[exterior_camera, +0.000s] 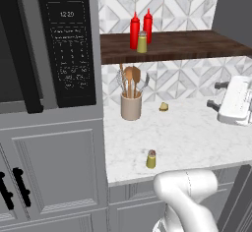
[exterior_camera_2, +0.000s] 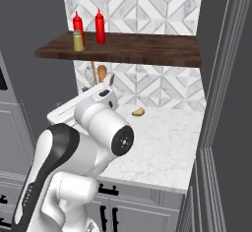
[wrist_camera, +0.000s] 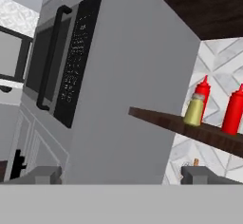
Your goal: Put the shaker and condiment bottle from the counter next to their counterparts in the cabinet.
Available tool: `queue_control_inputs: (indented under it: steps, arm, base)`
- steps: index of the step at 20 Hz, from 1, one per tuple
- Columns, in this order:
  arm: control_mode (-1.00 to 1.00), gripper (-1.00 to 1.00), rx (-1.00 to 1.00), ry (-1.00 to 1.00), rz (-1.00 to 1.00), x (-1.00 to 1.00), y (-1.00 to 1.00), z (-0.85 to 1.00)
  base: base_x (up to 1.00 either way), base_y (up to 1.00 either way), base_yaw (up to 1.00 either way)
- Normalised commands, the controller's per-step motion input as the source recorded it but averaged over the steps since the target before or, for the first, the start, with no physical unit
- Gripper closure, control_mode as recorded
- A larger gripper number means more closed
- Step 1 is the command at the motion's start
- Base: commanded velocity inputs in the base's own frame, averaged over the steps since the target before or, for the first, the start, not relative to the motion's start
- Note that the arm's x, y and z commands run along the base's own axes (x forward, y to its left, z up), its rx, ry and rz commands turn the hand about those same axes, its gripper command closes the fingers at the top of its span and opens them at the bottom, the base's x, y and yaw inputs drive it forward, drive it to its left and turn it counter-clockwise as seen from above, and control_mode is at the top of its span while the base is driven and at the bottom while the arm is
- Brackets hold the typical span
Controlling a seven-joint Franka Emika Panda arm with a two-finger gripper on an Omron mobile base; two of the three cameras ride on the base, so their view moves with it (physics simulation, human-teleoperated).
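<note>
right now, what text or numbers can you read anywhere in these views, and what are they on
"12:20": clock display at the top of the black microwave control panel, left base view.
The keypad labels below it are too small and blurred to read.
The red bottles, the shelf shaker and the counter shaker bear no readable label.

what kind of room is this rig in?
A rendered home kitchen, by the look of it: a built-in microwave in grey cabinetry, a marble-look counter with a utensil crock and a shaker, and a wooden shelf against patterned tile.
</note>
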Motion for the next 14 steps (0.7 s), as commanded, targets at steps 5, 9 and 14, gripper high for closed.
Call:
queue_control_inputs:
  steps: [5,9,14]
  arm:
    - [-1.00,-1.00,-0.12,0.06,0.07,-0.27,0.05,-0.43]
    - [-1.00,-1.00,-0.11,0.04,0.04,-0.27,0.16,-0.30]
    - [-1.00,-1.00,-0.04,0.08,0.00,-0.15,0.25,-0.21]
  base:
    - [0.00,0.00,0.00]
    - [0.00,0.00,0.00]
    - [0.00,0.00,0.00]
